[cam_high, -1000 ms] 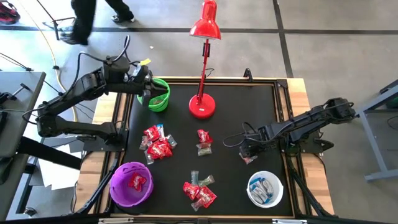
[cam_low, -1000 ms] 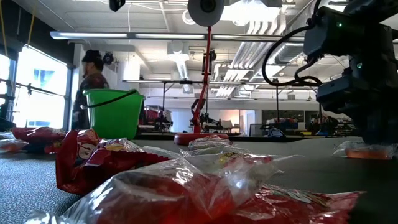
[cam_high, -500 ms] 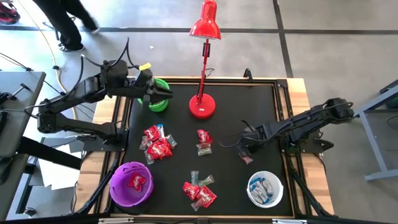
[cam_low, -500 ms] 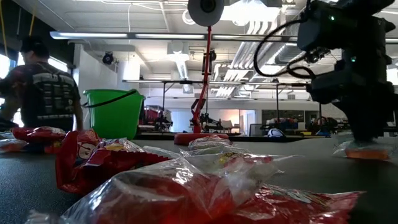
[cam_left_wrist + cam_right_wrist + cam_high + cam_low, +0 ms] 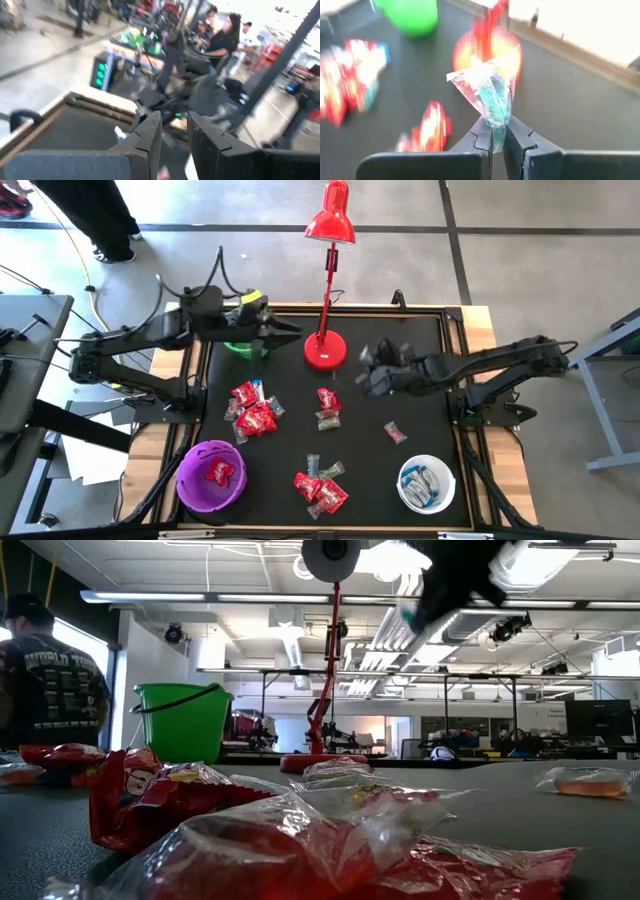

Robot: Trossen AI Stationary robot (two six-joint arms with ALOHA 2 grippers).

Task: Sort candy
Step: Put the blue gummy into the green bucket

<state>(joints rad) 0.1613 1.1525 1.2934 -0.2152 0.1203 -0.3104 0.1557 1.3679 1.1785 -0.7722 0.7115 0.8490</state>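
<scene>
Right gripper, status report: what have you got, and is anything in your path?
Right gripper shut on a clear greyish-green candy, lifted over mid-table. Left gripper beside the green bowl, nothing seen held. Red lamp base just ahead.

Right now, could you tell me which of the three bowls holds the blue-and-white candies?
The white bowl at the table's near right corner holds them; the purple bowl holds red ones, and the green bowl sits beneath the left arm.
</scene>
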